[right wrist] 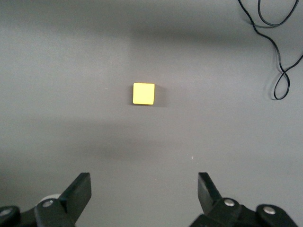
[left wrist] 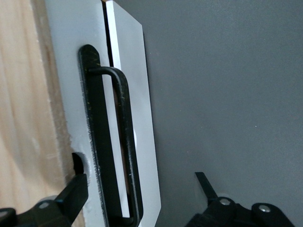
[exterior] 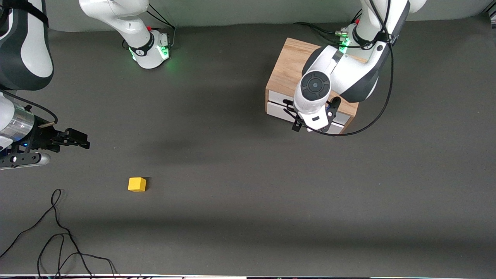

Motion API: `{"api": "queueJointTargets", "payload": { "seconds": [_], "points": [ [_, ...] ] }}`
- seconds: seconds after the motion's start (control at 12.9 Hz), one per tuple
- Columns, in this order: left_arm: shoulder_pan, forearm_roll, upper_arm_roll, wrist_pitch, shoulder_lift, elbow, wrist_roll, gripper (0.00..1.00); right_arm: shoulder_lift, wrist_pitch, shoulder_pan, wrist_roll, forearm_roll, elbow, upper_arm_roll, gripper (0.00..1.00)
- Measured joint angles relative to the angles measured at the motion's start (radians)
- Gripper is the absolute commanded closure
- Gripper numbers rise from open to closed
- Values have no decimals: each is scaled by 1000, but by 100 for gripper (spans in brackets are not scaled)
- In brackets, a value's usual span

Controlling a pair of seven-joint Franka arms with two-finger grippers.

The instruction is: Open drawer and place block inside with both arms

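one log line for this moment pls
left gripper: open, straddling drawer handle | right gripper: open, over bare table near block | drawer: closed | block: on table

A light oak box cabinet (exterior: 288, 71) stands at the left arm's end, its white-fronted drawer (exterior: 281, 110) with black wire handle (left wrist: 124, 142) closed; a small yellow cube (exterior: 137, 184) sits well apart, nearer the camera.

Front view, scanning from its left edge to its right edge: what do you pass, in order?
Right claw open over the bare table → loose black cable → yellow block → right arm's base → wooden cabinet → left claw at the drawer front.
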Motion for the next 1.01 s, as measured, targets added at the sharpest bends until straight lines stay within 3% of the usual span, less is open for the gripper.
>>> {"api": "queueJointTargets", "payload": {
  "seconds": [1.01],
  "points": [
    [10, 32, 12, 71, 65, -5, -3, 0, -8, 17, 37, 11, 4, -46, -15, 0]
  ]
}}
